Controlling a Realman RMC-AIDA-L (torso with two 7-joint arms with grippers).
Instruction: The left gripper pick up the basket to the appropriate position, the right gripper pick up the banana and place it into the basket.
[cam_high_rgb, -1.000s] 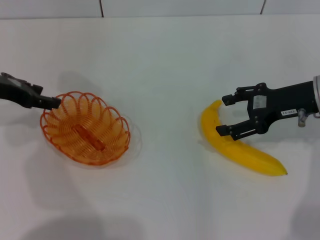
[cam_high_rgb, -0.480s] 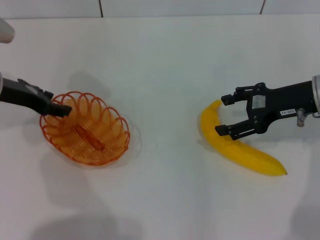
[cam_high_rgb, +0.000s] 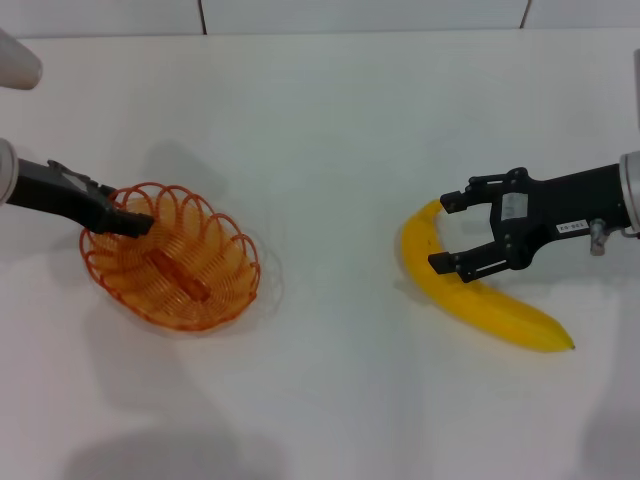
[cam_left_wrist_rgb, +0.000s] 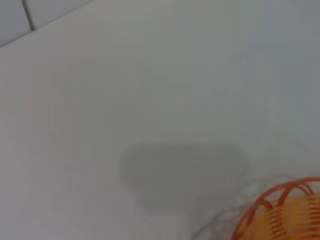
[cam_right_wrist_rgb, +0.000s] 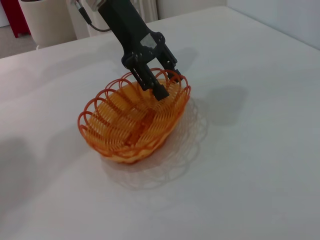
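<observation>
The orange wire basket (cam_high_rgb: 170, 258) rests on the white table at the left. My left gripper (cam_high_rgb: 135, 220) reaches in from the left at the basket's far-left rim. In the right wrist view the left gripper (cam_right_wrist_rgb: 167, 82) is open, with one finger (cam_right_wrist_rgb: 156, 89) inside the basket (cam_right_wrist_rgb: 125, 125) and the other outside the rim. The left wrist view shows only a piece of the basket's rim (cam_left_wrist_rgb: 285, 205). The yellow banana (cam_high_rgb: 490, 300) lies on the table at the right. My right gripper (cam_high_rgb: 447, 232) is open, its fingers hovering above the banana's upper end.
The white table (cam_high_rgb: 330, 150) runs to a tiled wall at the back. A pale rounded part (cam_high_rgb: 15, 65) shows at the far left edge. A cream bin (cam_right_wrist_rgb: 47, 20) stands beyond the table in the right wrist view.
My left gripper has moved right, from just outside the basket's rim to straddling it. The right gripper has stayed still at the banana. Basket and banana have stayed put.
</observation>
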